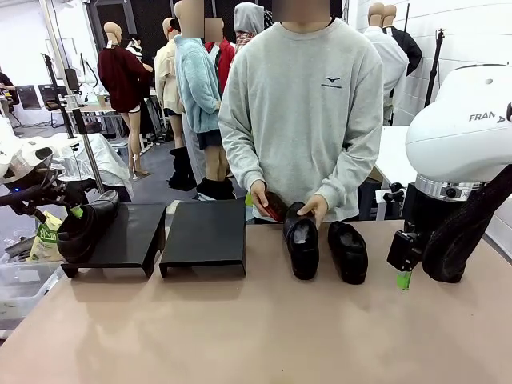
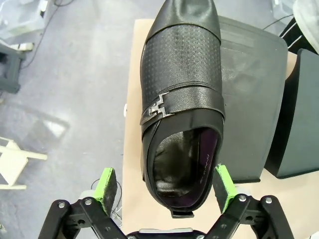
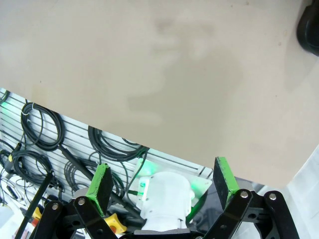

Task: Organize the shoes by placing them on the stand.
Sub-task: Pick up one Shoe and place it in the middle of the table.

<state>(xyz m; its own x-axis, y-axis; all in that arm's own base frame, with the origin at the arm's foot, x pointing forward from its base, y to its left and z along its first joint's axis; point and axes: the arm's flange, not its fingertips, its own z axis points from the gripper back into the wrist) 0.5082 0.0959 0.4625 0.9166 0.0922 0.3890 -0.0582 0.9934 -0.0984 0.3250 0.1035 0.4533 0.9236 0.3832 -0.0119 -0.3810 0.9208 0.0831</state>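
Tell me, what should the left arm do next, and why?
Probably lift the left gripper straight away from the shoe: its green pads stand open either side of the heel, not squeezing, and the shoe already lies on the left stand.

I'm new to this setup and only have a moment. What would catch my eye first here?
A glossy black buckled shoe lies at the edge of the left black stand, its heel between the open left gripper's green pads. Across the table, a person's hand rests on a second shoe, with a third shoe beside it.
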